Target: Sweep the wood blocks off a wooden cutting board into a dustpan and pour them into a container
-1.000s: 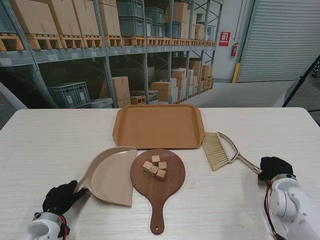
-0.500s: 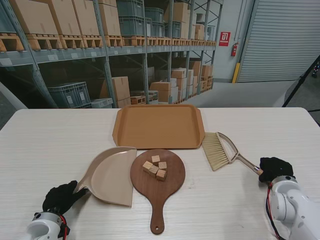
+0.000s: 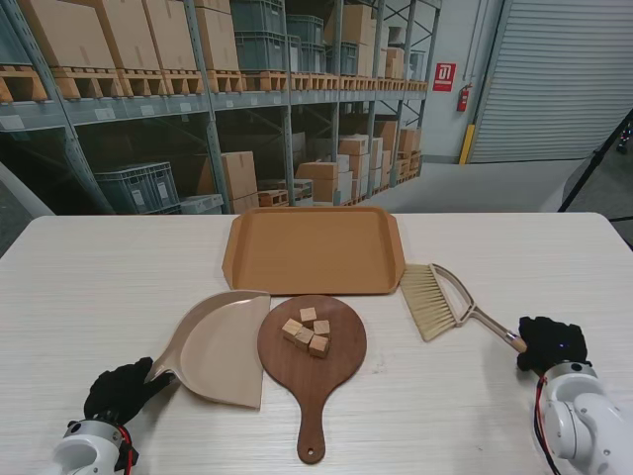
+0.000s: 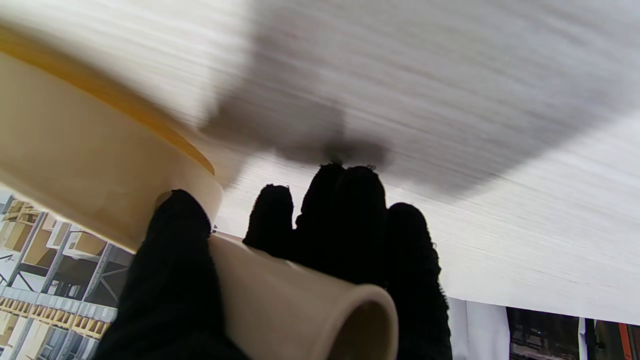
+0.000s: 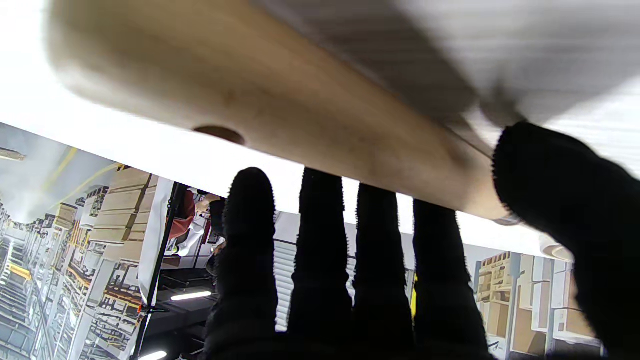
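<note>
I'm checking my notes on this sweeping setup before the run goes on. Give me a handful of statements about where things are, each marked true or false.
1. The wood blocks lie on the round cutting board. True.
2. The dustpan sits to the right of the cutting board. False: it is on the board's left.
3. The left hand is closed around the dustpan's handle. True; the left wrist view shows fingers wrapped on it.
4. The brush rests inside the orange tray. False: it lies on the table, right of the tray.
5. The right hand is at the brush's handle end. True.
</note>
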Tool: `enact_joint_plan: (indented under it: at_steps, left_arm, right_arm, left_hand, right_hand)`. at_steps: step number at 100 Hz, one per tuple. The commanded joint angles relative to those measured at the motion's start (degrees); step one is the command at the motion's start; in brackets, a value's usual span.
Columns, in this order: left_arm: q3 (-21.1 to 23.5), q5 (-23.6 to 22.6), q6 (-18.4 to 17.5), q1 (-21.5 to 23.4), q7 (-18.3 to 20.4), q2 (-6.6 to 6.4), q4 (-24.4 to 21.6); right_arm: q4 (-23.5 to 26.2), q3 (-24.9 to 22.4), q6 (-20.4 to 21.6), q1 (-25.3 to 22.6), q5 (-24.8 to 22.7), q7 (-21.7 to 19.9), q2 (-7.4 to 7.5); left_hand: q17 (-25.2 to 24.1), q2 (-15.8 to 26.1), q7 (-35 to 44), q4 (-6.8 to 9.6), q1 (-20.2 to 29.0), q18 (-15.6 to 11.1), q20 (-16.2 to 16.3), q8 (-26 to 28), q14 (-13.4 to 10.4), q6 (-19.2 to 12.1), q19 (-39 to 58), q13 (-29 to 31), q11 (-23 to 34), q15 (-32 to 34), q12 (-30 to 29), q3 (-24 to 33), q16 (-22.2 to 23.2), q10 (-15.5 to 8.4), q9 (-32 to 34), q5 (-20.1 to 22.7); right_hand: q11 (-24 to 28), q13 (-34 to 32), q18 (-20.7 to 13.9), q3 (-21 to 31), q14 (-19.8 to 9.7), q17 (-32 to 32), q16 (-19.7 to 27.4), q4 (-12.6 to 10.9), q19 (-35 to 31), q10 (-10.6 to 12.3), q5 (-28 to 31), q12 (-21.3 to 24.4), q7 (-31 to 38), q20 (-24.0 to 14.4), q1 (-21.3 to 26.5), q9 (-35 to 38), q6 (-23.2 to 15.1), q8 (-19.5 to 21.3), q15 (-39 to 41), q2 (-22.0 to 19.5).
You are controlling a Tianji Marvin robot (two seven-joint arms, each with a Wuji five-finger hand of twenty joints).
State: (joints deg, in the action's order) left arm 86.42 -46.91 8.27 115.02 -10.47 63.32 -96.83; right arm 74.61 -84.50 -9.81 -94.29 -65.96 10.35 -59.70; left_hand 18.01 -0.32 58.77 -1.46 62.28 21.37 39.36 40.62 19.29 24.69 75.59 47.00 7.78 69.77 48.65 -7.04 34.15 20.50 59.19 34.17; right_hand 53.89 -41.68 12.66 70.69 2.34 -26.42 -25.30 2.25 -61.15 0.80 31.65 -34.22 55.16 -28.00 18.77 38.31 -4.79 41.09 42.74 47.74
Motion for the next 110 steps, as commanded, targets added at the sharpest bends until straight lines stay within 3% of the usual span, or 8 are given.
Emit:
enact_joint_plan:
  at_steps: [1,22,50,60,72,92,103,110]
  left_arm:
    - [-0.3,0.3,0.4,1.2,1.6,0.46,1.5]
    - [-0.3,0.5,0.8,1.5,1.2,0.56,1.4]
    - [-0.2,0.7,0.8,1.6,1.1,0.60,1.4]
    - [-0.2,0.7,0.9,1.7,1.1,0.61,1.3]
    - [-0.2,0.8,0.9,1.8,1.2,0.62,1.3]
    - [-0.3,0.9,0.7,1.5,1.6,0.54,1.4]
    - [-0.3,0.9,0.6,1.4,1.8,0.50,1.5]
    - [-0.3,0.9,0.6,1.5,1.8,0.51,1.4]
  right_arm:
    - [0.3,0.2,0.3,-0.5,0.2,-1.3,-0.02]
    - [0.0,0.7,0.3,-0.3,0.2,-3.5,0.23]
    - [-2.8,2.4,0.9,1.0,-0.8,-3.5,0.75]
    - [-4.1,3.3,0.9,1.6,-0.6,-3.1,0.84]
    - [-5.2,4.0,1.2,2.1,-0.4,-2.8,0.95]
    - [-6.5,4.8,1.6,2.8,0.4,-2.0,0.93]
    - [-6.5,5.0,1.5,2.9,1.1,-2.6,0.87]
    - [-6.4,5.0,1.4,2.9,1.5,-2.9,0.81]
  left_hand:
    - [-0.4,7.6,1.9,0.01,7.2,-1.9,1.6,-0.1,-15.6,-3.0,1.5,3.3,72.0,-0.2,-3.5,5.3,0.3,-19.6,2.9,3.8]
    - [-0.4,7.6,1.9,0.01,7.1,-1.9,1.6,-0.1,-15.6,-3.0,1.5,3.3,72.0,-0.3,-3.5,5.3,0.3,-19.6,2.9,3.8]
    - [-0.4,7.6,1.8,0.01,7.1,-1.9,1.6,-0.2,-15.5,-3.1,1.5,3.3,71.9,-0.3,-3.6,5.3,0.3,-19.6,2.9,3.8]
    - [-0.4,7.6,1.8,0.00,7.1,-1.9,1.6,-0.2,-15.5,-3.1,1.5,3.3,71.9,-0.3,-3.6,5.3,0.3,-19.5,2.9,3.8]
    - [-0.4,7.6,1.8,0.01,7.2,-1.9,1.6,-0.2,-15.5,-3.1,1.5,3.3,71.9,-0.4,-3.6,5.3,0.3,-19.5,2.9,3.8]
    - [-0.4,7.7,1.8,0.01,7.1,-1.9,1.6,-0.2,-15.5,-3.1,1.5,3.3,71.7,-0.4,-3.6,5.3,0.3,-19.5,2.9,3.8]
    - [-0.4,7.6,1.8,0.01,7.1,-1.9,1.6,-0.2,-15.5,-3.1,1.5,3.3,71.7,-0.4,-3.6,5.3,0.3,-19.5,2.9,3.8]
    - [-0.4,7.6,1.8,0.01,7.1,-1.9,1.6,-0.2,-15.5,-3.1,1.5,3.3,71.7,-0.4,-3.6,5.3,0.3,-19.5,2.9,3.8]
  right_hand:
    - [-1.1,1.9,-0.1,0.3,0.7,1.3,1.0,-0.9,0.5,-1.6,-2.1,1.2,-2.3,0.4,-1.2,-2.4,2.0,-0.7,-1.7,-0.7]
    - [-5.8,3.1,0.2,-1.3,1.5,2.4,2.1,-0.8,2.1,-3.1,-2.7,3.7,-8.3,0.5,-1.4,-4.0,3.9,-3.5,-4.5,-1.1]
    - [-6.0,-8.2,0.9,2.5,1.5,-5.5,2.6,-0.6,-1.3,-1.9,9.1,4.8,-5.5,0.4,-0.1,9.7,1.5,-3.1,-3.1,1.2]
    - [-7.0,-14.6,0.4,6.5,0.7,-10.1,3.1,5.5,-4.2,-0.7,12.1,5.3,0.0,2.0,3.0,16.4,-1.9,-10.3,-3.0,8.3]
    - [-9.1,-21.7,-0.8,11.0,0.1,-15.9,2.9,10.1,-7.4,0.5,15.4,6.1,6.1,2.5,6.8,24.6,-6.2,-15.2,-3.0,15.1]
    - [-11.0,-30.7,-2.3,16.6,-0.4,-23.2,2.3,9.2,-11.6,2.5,23.9,5.9,8.8,2.4,10.3,35.4,-10.5,-16.5,-2.1,16.3]
    - [-10.0,-33.1,-3.0,19.1,-0.6,-25.3,2.5,9.1,-13.2,3.4,25.5,4.5,10.2,2.3,11.0,37.6,-12.6,-14.7,-0.5,17.4]
    - [-8.8,-33.5,-3.2,19.3,-0.6,-25.9,2.4,7.4,-13.8,3.7,25.9,3.1,11.1,2.2,11.8,37.9,-13.8,-12.7,0.9,17.3]
